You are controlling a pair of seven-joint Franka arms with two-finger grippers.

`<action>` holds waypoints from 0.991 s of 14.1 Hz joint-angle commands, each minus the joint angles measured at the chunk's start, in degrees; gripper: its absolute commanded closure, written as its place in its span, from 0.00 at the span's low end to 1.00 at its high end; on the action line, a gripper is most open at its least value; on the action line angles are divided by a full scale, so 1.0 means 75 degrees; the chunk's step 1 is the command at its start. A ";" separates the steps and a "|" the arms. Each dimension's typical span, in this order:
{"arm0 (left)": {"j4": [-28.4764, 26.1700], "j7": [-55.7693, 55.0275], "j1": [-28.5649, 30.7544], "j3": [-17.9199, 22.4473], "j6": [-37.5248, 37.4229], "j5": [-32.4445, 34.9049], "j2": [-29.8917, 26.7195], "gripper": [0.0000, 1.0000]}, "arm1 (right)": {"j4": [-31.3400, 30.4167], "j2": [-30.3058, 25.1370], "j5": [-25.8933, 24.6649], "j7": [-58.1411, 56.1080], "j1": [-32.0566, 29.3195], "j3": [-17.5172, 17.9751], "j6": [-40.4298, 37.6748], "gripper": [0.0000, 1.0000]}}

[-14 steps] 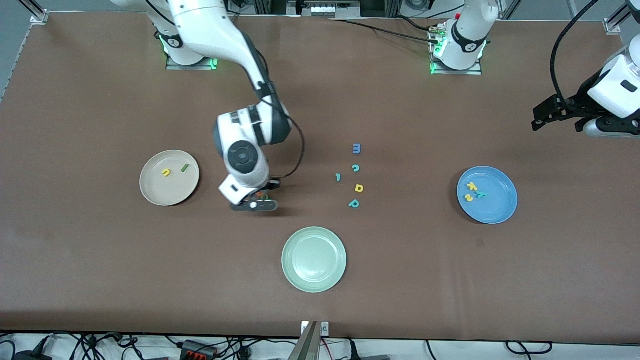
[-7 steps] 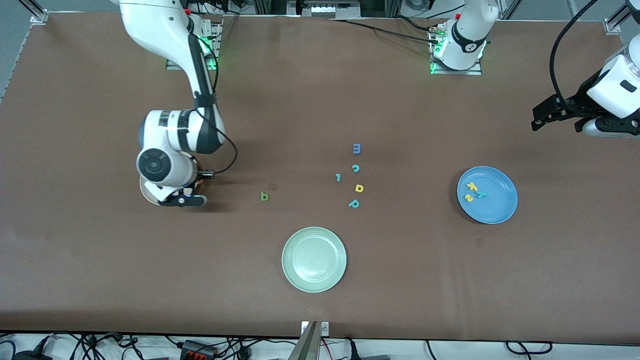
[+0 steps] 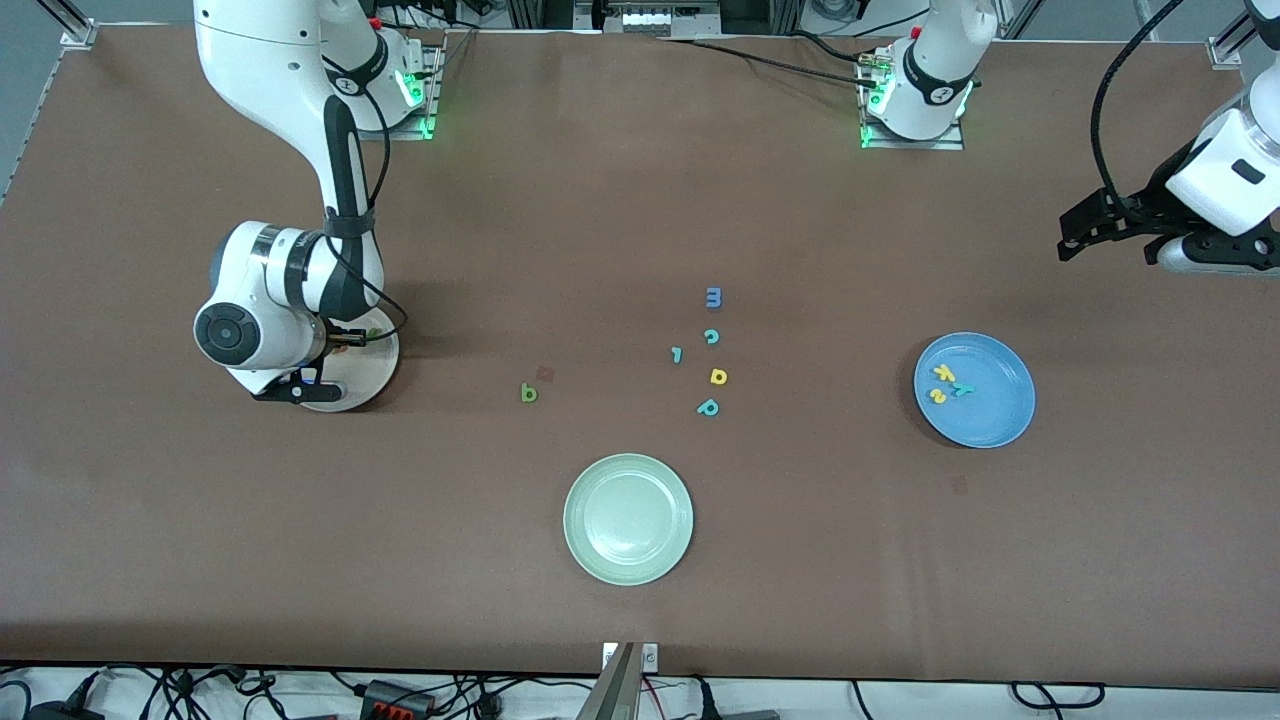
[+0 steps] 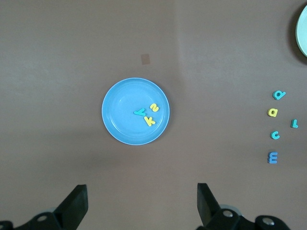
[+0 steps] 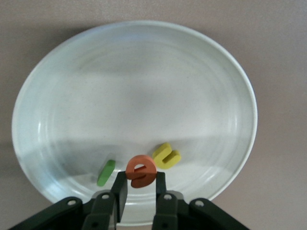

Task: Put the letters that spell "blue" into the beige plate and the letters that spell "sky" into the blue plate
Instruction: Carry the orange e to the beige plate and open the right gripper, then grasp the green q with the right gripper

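Your right gripper (image 5: 139, 184) hangs over the beige plate (image 5: 211, 86), its fingers drawn narrow and pinching the orange "e" (image 5: 140, 171) between their tips, the letter held just above the plate's floor. In that plate, close under the gripper, lie the yellow "u" (image 5: 166, 156) and the green "l" (image 5: 106, 172), one on either side of the held letter. From the front camera the right arm's wrist covers most of the beige plate (image 3: 372, 372).

The green "b" (image 3: 529, 393) lies on the table (image 3: 640, 200) between the beige plate and the cluster of spare letters (image 3: 708, 352), nearer to the plate's level than to the pale green plate (image 3: 628, 519).

Toward the left arm's end, the blue plate (image 3: 1000, 420) holds the yellow "k" (image 3: 943, 373), the yellow "s" (image 3: 938, 396) and the teal "y" (image 3: 963, 389), bunched together.

Your left gripper (image 3: 1070, 240) waits high over the table's edge past the blue plate, fingers (image 4: 74, 206) spread wide and holding nothing.
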 commanded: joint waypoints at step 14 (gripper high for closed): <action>0.0103 0.0096 -0.0032 0.0037 -0.0088 -0.0110 0.0034 0.00 | 0.2683 0.0786 0.1158 0.0613 0.0290 0.1588 0.0171 0.00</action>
